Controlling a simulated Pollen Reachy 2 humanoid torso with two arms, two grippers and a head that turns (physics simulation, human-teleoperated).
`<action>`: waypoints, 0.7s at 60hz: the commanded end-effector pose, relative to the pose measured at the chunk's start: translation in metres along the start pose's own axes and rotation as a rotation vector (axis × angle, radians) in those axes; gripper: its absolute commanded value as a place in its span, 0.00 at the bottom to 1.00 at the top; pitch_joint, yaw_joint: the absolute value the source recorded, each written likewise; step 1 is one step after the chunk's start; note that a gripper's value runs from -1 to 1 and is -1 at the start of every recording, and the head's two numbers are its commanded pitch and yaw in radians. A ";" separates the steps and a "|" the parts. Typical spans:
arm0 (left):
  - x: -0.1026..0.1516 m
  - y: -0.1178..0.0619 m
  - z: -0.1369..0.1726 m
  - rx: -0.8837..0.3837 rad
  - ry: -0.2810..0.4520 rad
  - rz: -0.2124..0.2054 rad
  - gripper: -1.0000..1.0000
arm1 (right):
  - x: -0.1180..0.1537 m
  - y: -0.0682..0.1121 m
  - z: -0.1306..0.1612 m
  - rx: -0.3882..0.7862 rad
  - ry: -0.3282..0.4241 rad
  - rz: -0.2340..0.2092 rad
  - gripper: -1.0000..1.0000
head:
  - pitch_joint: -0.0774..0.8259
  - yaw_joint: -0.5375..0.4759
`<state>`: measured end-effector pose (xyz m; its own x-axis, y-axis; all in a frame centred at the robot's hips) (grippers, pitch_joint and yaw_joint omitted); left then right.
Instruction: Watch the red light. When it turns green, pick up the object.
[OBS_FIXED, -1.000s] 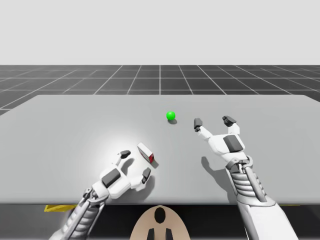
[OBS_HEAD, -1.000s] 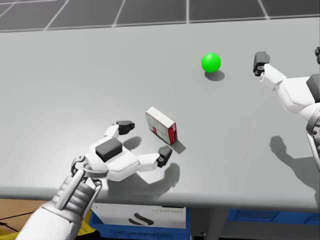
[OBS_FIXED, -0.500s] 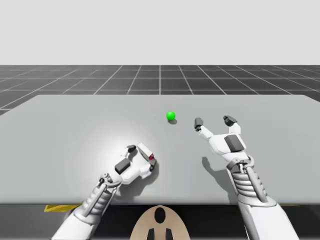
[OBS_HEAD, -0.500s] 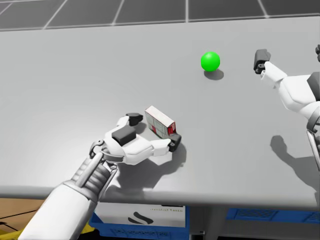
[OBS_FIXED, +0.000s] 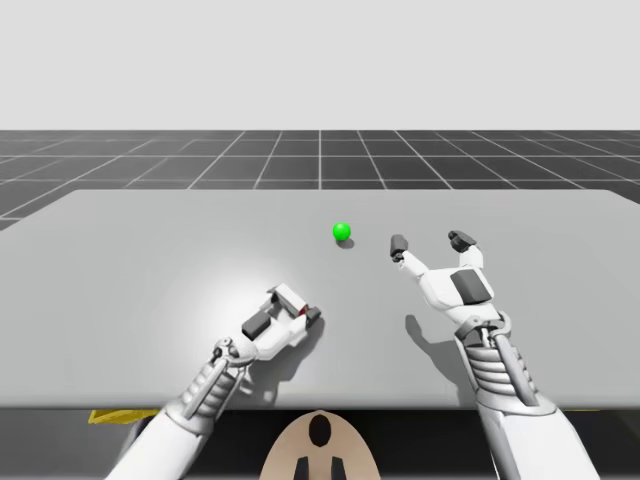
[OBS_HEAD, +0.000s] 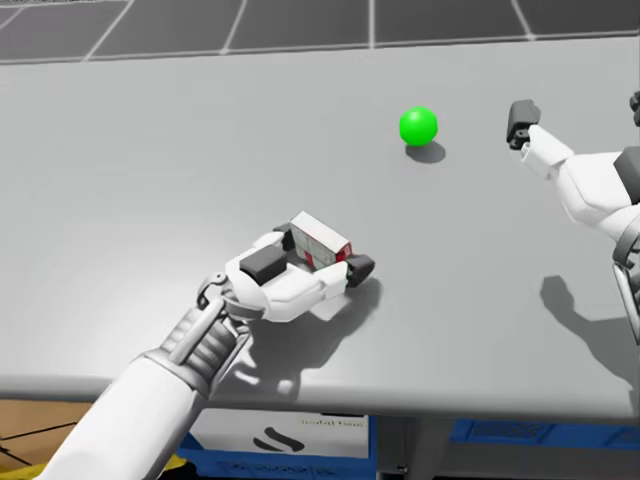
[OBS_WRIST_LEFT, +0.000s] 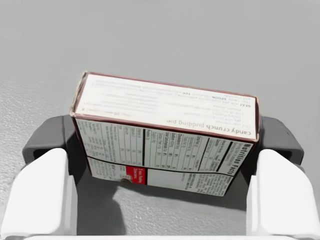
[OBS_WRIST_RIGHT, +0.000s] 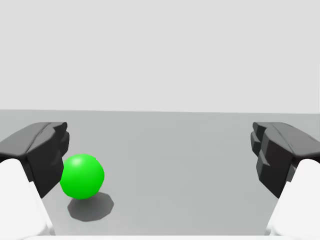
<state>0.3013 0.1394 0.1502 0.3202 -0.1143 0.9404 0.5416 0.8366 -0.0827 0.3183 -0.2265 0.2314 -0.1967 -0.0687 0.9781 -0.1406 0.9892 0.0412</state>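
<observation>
LEFT HAND CLOSES ON THE BOX AS THE LIGHT SHOWS GREEN. My left hand (OBS_HEAD: 322, 252) clasps the white and red box (OBS_HEAD: 318, 236) near the front of the grey counter (OBS_FIXED: 150, 250). In the left wrist view its two dark pads (OBS_WRIST_LEFT: 47, 142) press against the box's short ends. A second ago that hand lay spread on the counter, short of the box. Half a second ago its fingers straddled the box without gripping it, and now they have drawn in on both sides. The box itself has hardly shifted and appears to rest on the counter, not yet raised. The light (OBS_FIXED: 342, 232), a small ball further back toward the middle, glows green as it did a second ago, so the signal to act is given. My right hand (OBS_FIXED: 429, 242) hangs released above the counter just beside the light, fingers wide apart, holding nothing, unmoved over the past second. By my reading the reach and the closing are done and only the lift remains. The grip across the ends looks square, though a smooth carton held by narrow pads could slip or pivot if raised abruptly.
</observation>
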 end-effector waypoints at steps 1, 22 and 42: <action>-0.005 -0.025 -0.007 -0.059 -0.023 0.075 1.00 | -0.001 0.002 0.000 0.000 0.002 -0.011 0.00 | 0.83 0.64; -0.006 -0.023 -0.005 -0.049 -0.030 0.068 1.00 | -0.002 0.002 0.000 0.000 0.007 -0.014 0.00 | 0.52 0.64; 0.049 -0.019 0.030 -0.051 -0.137 0.072 1.00 | -0.002 0.001 0.000 0.009 0.016 -0.021 0.00 | 0.46 0.64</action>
<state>0.2857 0.1386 0.1685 0.3267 -0.0504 0.9438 0.5434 0.8271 -0.1439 0.3185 -0.2273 0.2302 -0.1843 -0.0750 0.9800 -0.1476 0.9879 0.0479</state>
